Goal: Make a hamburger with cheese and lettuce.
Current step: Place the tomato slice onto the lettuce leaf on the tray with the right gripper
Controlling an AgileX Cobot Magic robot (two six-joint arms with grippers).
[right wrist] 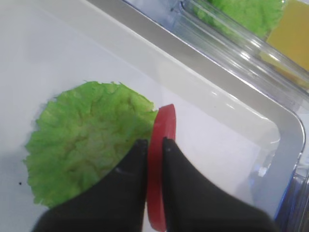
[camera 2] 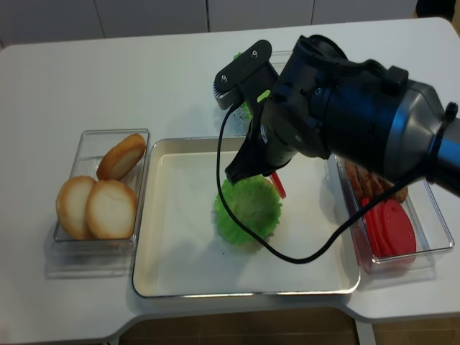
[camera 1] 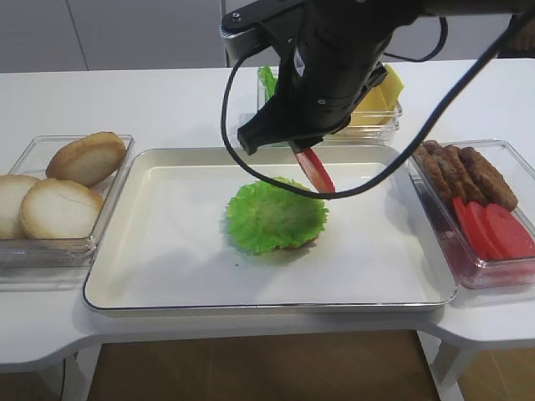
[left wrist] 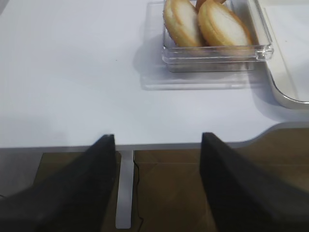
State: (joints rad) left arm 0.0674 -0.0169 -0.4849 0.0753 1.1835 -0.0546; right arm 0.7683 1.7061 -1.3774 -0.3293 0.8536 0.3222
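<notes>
Two black fingers (right wrist: pixel 137 169) of the right gripper (right wrist: pixel 154 145) pinched on a red tomato slice (right wrist: pixel 159 159) held edge-up just beside the hamburger (camera 1: pixel 276 215) in the tray (camera 1: pixel 167 259); best tilted flat, centred over the lettuce (right wrist: pixel 84 145), then released; left gripper (left wrist: pixel 157 145) spread wide off the worktop (left wrist: pixel 72 72).

Legible text, labels, brands, numbers, signs: none in any view. No readable marking appears on the white metal-rimmed rectangular tray (camera 1: pixel 167 276), the clear plastic rectangular containers (camera 1: pixel 25 251), the black robot arm housing (camera 2: pixel 345 115) or the white tabletop (left wrist: pixel 72 72).
</notes>
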